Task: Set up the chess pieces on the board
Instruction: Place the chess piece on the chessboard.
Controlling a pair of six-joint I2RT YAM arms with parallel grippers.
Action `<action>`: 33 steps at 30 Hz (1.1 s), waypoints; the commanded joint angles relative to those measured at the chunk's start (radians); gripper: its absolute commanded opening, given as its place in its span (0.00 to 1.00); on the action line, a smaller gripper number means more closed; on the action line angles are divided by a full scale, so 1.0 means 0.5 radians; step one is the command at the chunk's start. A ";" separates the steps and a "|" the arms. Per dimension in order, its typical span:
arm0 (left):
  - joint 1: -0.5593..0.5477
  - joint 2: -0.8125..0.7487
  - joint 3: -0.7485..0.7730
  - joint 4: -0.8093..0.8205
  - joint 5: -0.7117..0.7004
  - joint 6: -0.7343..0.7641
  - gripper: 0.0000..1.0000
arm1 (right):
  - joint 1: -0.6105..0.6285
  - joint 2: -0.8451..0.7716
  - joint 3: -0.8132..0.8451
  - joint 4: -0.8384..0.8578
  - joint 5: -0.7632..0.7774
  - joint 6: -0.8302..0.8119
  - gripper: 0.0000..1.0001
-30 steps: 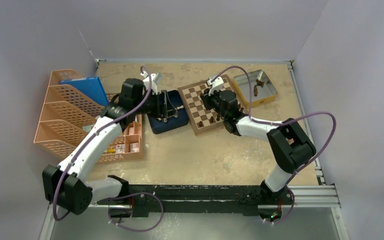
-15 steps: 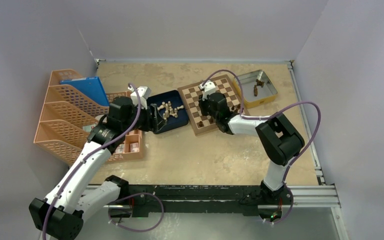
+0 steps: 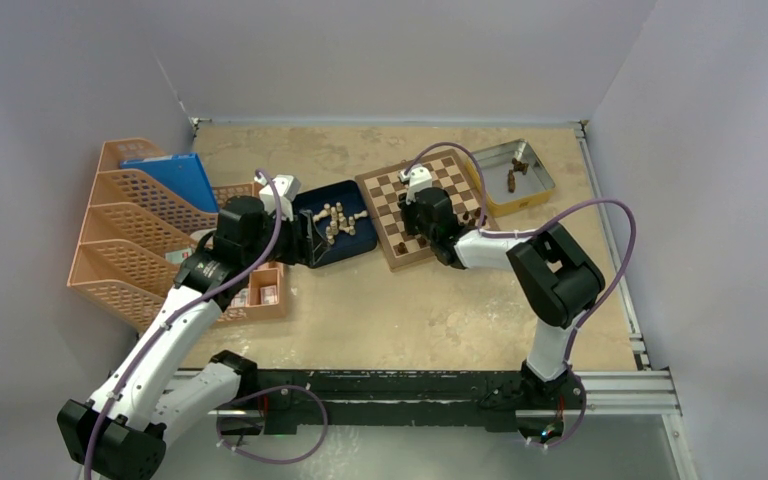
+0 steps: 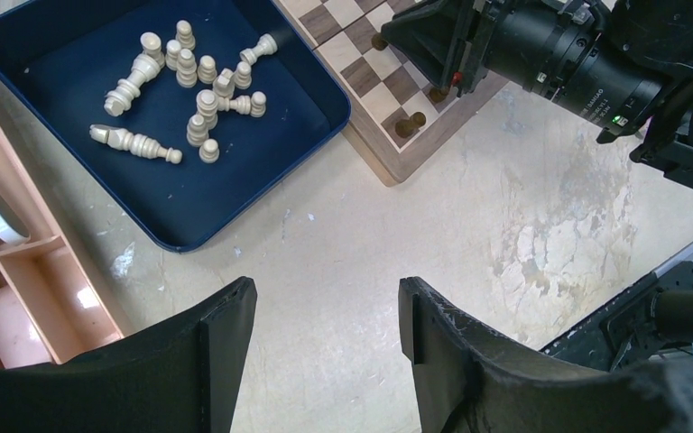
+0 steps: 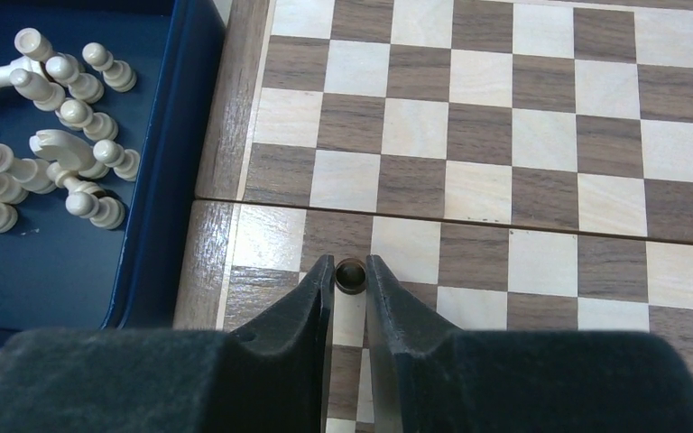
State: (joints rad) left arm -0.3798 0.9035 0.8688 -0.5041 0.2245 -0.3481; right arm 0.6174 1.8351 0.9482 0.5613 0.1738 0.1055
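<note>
Right gripper point(image 5: 350, 281): lowered within the last second over the near-left squares of the chessboard point(image 5: 541, 180). Its jaws are opening around one dark chess piece point(image 5: 350, 271), upright at a square two files in from the dark blue tray point(image 5: 194, 135), and contact with the board cannot be told. Left gripper point(image 4: 325, 334): drawn back off the tray, uncovering the cream pieces point(image 4: 198, 86), with jaws spread and empty over the table. Dark pieces lie in the silver tin point(image 3: 530, 165), so setup is judged early.

My bench point(image 3: 410, 310) carries a dark blue tray point(image 3: 353, 244), a peach compartment box point(image 3: 265, 290), a peach file rack point(image 3: 120, 240), a blue folder point(image 3: 175, 180) and a silver tin point(image 3: 538, 180).
</note>
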 commanded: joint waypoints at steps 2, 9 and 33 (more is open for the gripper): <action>0.008 -0.028 -0.004 0.043 -0.030 0.036 0.59 | 0.019 -0.040 0.058 -0.018 0.053 0.018 0.22; 0.008 -0.037 -0.012 0.042 -0.025 0.034 0.59 | 0.020 -0.096 0.135 -0.197 0.076 0.037 0.23; 0.008 -0.055 -0.037 0.055 -0.001 0.040 0.60 | 0.020 0.028 0.436 -0.625 0.082 0.148 0.29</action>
State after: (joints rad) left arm -0.3798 0.8951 0.8524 -0.5030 0.2226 -0.3473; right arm 0.6220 1.8545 1.1294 0.2565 0.2165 0.1661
